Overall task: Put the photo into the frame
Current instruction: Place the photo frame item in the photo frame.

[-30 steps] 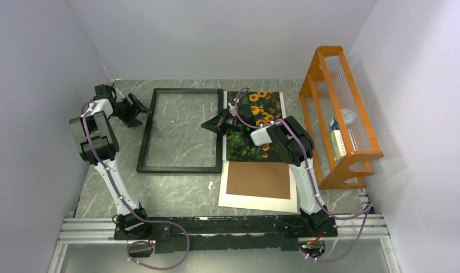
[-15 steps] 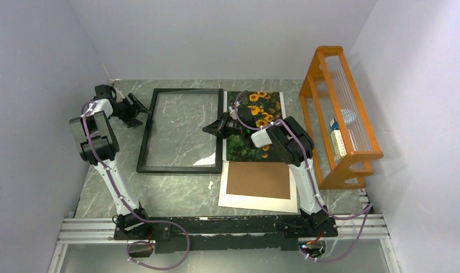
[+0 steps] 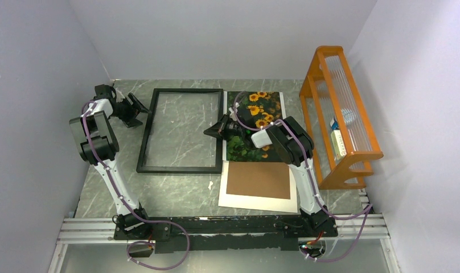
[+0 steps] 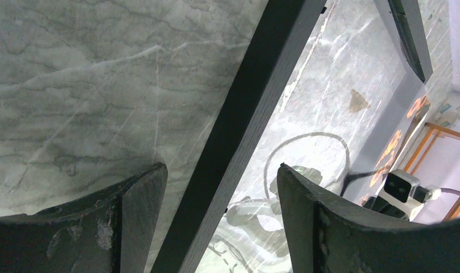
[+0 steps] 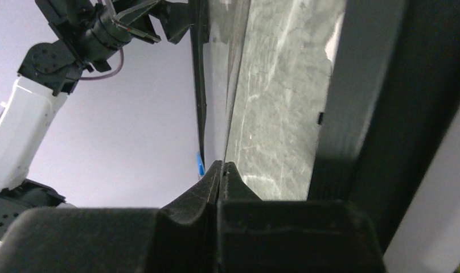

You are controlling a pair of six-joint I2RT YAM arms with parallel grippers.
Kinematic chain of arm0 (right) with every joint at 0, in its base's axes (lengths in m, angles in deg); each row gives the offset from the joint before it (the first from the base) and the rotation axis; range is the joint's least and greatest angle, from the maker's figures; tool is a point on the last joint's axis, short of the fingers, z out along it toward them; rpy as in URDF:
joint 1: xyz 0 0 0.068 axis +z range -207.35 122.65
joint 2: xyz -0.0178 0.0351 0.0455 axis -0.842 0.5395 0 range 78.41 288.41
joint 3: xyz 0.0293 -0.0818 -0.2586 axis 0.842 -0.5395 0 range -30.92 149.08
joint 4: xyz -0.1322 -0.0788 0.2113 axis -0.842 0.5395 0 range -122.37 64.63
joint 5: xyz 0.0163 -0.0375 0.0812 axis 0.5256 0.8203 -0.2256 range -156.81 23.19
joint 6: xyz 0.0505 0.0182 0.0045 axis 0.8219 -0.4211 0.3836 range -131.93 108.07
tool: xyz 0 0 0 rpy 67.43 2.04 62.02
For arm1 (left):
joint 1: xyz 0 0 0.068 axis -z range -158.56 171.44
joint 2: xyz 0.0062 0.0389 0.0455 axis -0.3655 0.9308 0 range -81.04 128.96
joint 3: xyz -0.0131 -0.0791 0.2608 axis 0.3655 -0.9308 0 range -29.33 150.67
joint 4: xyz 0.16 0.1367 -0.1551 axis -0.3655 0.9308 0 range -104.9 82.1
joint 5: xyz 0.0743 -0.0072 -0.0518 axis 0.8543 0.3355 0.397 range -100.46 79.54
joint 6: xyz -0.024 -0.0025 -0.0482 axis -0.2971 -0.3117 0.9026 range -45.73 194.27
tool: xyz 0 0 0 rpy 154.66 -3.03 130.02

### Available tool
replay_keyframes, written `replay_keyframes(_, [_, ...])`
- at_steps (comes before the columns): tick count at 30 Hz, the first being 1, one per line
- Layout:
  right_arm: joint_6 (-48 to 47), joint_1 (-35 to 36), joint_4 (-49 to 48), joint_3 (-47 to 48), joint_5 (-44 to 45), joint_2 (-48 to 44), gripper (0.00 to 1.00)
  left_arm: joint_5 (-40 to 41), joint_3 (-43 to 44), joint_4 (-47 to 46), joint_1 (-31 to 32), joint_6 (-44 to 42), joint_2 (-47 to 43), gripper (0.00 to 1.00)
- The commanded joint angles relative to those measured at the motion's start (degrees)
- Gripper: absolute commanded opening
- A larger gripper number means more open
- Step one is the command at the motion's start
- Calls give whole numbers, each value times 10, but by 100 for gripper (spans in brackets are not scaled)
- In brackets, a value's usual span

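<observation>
- We find the large thin black rectangular picture frame (image 3: 146, 133) lying flat on the grey marble surface (image 3: 176, 193), left of centre.
- We find the rectangular sunflower photo (image 3: 263, 106) flat on the surface just beside the frame's right rail, outside the frame. The right arm (image 3: 290, 142) covers part of it.
- The right claw (image 3: 214, 130) reaches across the photo to the frame's right rail. The right wrist view shows this claw (image 5: 219, 170) clenched, fingertips pressed together against a thin edge. We cannot tell whether anything is pinched.
- The left claw (image 3: 138, 106) sits at the frame's left rail, near the far corner. In the left wrist view this claw (image 4: 216, 219) is released, and its fingers (image 4: 139, 219) stand on either side of the black rail (image 4: 256, 114). We cannot tell whether they touch it.
- A plain brown backing board (image 3: 258, 180) rests on a white mat sheet (image 3: 239, 200), near the photo's near edge.
- An orange wooden rack (image 3: 353, 153) stands on the right side of the surface.
</observation>
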Motion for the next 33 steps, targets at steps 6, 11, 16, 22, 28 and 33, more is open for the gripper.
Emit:
replay_keyframes(6, [-69,6,-51,37,-24,4,0,21,-11,6,6,-14,26,78])
replay_keyframes(11, [-53,6,-96,41,-39,13,0,20,-10,8,7,-16,27,78])
replay_keyframes(16, [-21,6,-192,26,-53,8,2,21,-9,10,7,-17,28,78])
replay_keyframes(22, [14,5,-268,21,-60,14,2,28,-10,9,7,-15,27,78])
replay_keyframes(28, [2,6,-245,30,-59,23,2,36,-17,3,7,-9,22,78])
replay_keyframes(33, [-32,6,-204,37,-65,28,3,39,-17,2,6,-5,22,77])
